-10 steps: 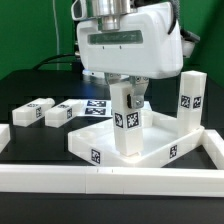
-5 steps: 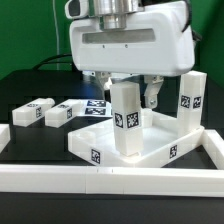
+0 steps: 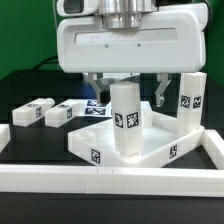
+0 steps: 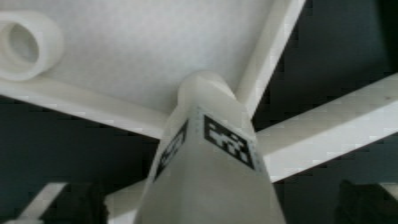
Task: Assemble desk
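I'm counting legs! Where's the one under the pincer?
In the exterior view that leg stands upright at the desk top's near edge, below the open pincer; another leg stands to the exterior view's right.

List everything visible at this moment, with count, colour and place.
desk top: one, white, centre, rim up.
near leg: one, white, upright in the top's near corner.
far leg: one, white, upright at the top's edge, exterior view's right.
loose legs: two, white, lying at the exterior view's left.
marker board: one, white with black tags, behind the top.
border rail: one, white, along the near side.
end effector: one, white, open, flanking the near leg's top.
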Tool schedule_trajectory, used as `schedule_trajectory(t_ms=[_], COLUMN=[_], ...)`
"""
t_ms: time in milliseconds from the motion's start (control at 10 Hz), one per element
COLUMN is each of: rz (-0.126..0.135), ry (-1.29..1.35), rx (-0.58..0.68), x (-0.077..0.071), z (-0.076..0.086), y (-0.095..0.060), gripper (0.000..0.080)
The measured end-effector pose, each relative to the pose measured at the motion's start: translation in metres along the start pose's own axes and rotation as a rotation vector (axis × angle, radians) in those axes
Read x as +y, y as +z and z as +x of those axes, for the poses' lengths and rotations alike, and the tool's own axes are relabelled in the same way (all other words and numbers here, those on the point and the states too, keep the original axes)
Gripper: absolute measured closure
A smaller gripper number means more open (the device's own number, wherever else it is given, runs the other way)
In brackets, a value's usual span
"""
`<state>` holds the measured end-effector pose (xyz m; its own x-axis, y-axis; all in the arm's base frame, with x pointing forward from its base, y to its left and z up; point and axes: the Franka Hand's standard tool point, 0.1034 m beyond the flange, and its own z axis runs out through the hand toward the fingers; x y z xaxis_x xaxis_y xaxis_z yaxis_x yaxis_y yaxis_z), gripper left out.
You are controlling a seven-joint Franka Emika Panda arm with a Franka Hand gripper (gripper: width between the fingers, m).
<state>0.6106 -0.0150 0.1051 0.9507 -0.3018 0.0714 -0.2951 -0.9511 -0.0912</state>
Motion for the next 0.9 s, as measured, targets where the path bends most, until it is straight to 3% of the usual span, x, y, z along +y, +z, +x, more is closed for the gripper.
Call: schedule_trajectory(t_ms=[800,900], rz=[-0.007,-0.007], ry=[-0.512,-0.515], rx=[-0.006,-0.006], x=[0.0031,0.0033], z=[0.0002,0.0002], y=[0.0009,0.001], gripper=[0.015,0.0272])
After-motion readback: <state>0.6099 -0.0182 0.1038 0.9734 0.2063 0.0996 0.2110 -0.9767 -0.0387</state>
